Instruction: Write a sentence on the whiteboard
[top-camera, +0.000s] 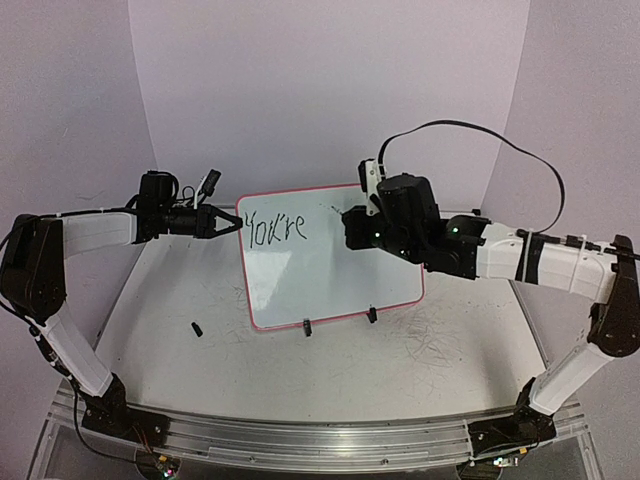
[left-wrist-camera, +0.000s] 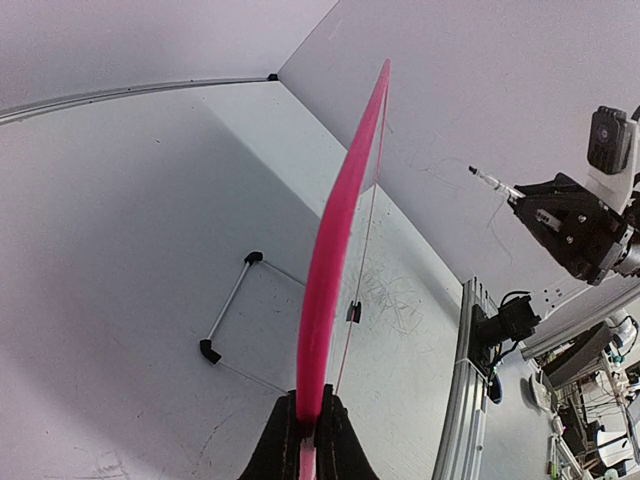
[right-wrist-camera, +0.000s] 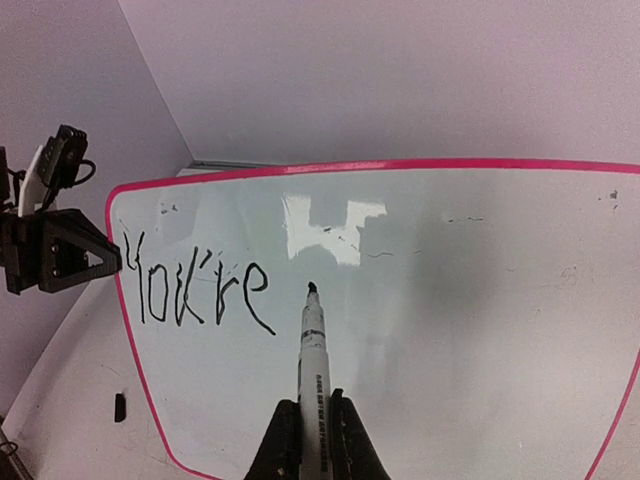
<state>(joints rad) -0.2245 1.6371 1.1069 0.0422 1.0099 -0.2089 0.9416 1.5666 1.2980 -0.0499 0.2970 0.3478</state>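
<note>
Top view, board: a small rectangular whiteboard (top-camera: 330, 265) with a thin red-pink rim stands on black clip feet (top-camera: 307, 326) mid-table, between the two arms.
Top view, writing: the sentence (top-camera: 277, 229), in black handwritten marker, so far reads only "You're", at the upper left.
Top view, left gripper (top-camera: 236, 222): fingers together on the board's left edge.
Top view, right gripper (top-camera: 350, 228): close to the board's face, right of the word.
Left wrist view: the left gripper (left-wrist-camera: 310, 405) is clamped on the pink rim (left-wrist-camera: 335, 230), seen edge-on, with a thin wire stand (left-wrist-camera: 228, 310) behind it.
Right wrist view: the right gripper (right-wrist-camera: 315, 410) is clamped on a white-barrelled black marker (right-wrist-camera: 313, 345). Its tip is just right of the last letter, and contact cannot be told.
Progress: one word looks finished. Most of the board is bare, so the rest of the sentence is likely yet to be written.
</note>
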